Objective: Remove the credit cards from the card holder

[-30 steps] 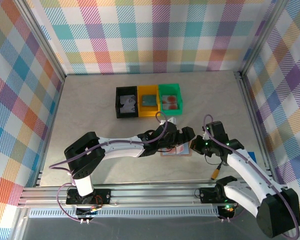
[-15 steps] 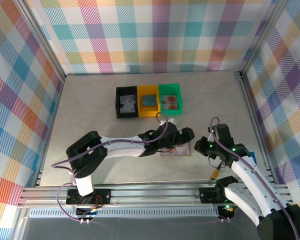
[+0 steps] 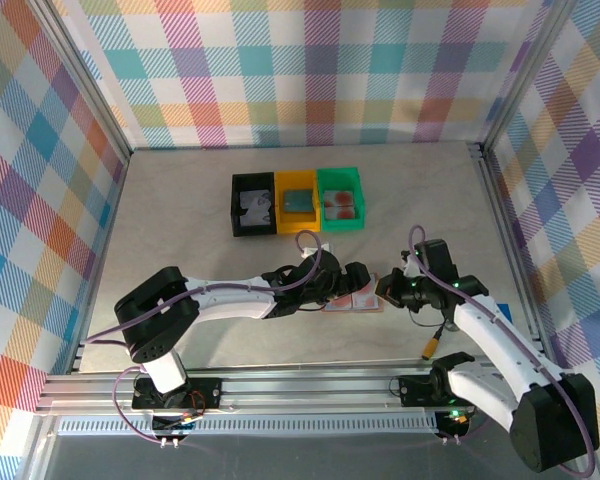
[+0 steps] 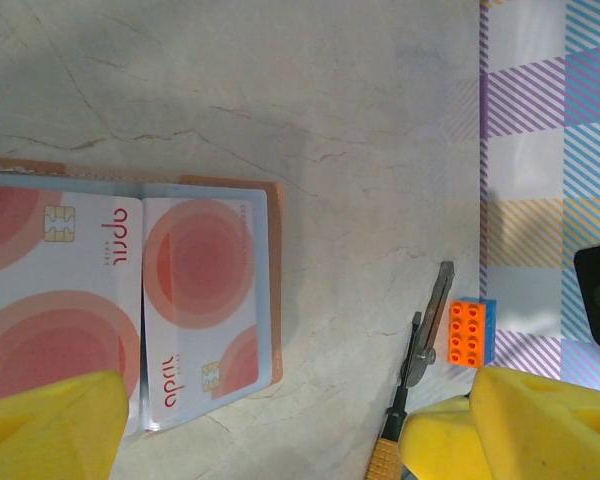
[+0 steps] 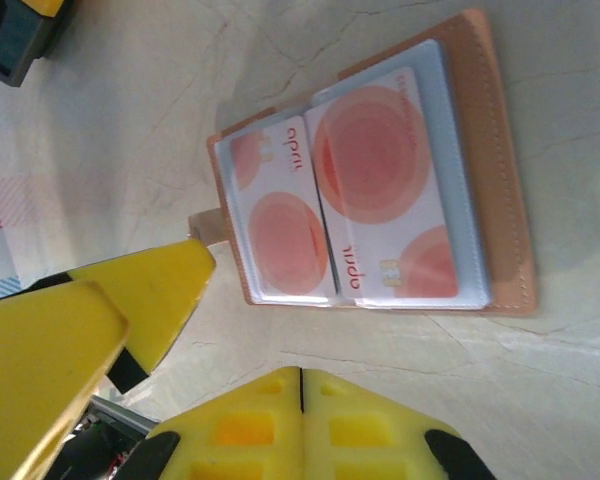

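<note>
Looking down from above, the card holder [image 3: 366,303] lies spread open on the worktop [image 3: 180,230] near the front edge, well apart from the three bins [image 3: 297,202]. The left hand [image 3: 352,284] is low over its left part and the right hand [image 3: 385,291] is just beside its right edge. From the left wrist, the left hand's yellow pads [image 4: 50,425] stand wide apart with nothing between them. Two credit cards [image 4: 195,300], pale with red-orange discs, sit side by side in the holder's pockets, and a small screwdriver [image 4: 425,350] and an orange brick [image 4: 468,332] lie off by the wall. From the right wrist, the right hand's fingers [image 5: 240,430] are clenched tight on nothing and point at the holder's nearest edge, with one left pad beside the holder's left end. The step looks like drawing the first card. It would go best with the shut right hand pressing the leather rim down as an anchor while the left hand sets one pad on a card's exposed edge and slides it out along the pocket's opening. A lift without that anchor would likely carry the whole holder up. Against a second ago, the left arm has sunk lower and drawn back a little toward the holder's left half. The right hand has backed off and come in close again, and the holder lies in much the same place with both cards still in.
</note>
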Motion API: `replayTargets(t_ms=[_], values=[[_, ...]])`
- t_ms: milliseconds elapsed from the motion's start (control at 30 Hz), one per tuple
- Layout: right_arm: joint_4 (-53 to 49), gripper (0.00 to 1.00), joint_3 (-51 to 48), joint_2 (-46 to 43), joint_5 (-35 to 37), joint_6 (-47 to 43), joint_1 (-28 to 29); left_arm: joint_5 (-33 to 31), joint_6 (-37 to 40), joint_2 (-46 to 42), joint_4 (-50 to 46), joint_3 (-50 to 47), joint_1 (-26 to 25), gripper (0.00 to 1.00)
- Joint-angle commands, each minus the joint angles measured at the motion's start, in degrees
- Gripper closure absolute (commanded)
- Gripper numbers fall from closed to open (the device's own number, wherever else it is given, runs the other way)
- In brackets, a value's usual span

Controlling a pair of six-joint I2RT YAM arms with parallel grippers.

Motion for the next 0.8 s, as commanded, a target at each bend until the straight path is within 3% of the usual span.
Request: replayTargets(t_ms=[0,167,767], values=[[2.0,0.96,2.3,1.7,-2.4,-0.3,-0.3,-1.1,0.9,0.1,-1.6,0.5,0.4,0.11],[2.3,1.0,2.7,5.4,-2.0,0.0,-0.4,-1.5,0.4,0.6,-3.0,0.9,0.4,0.12],[6.6,1.0,4.1,12.9,-5.2,-0.3,-2.9,-2.4,-1.7,3.4,-9.8,4.7,0.4,0.15]])
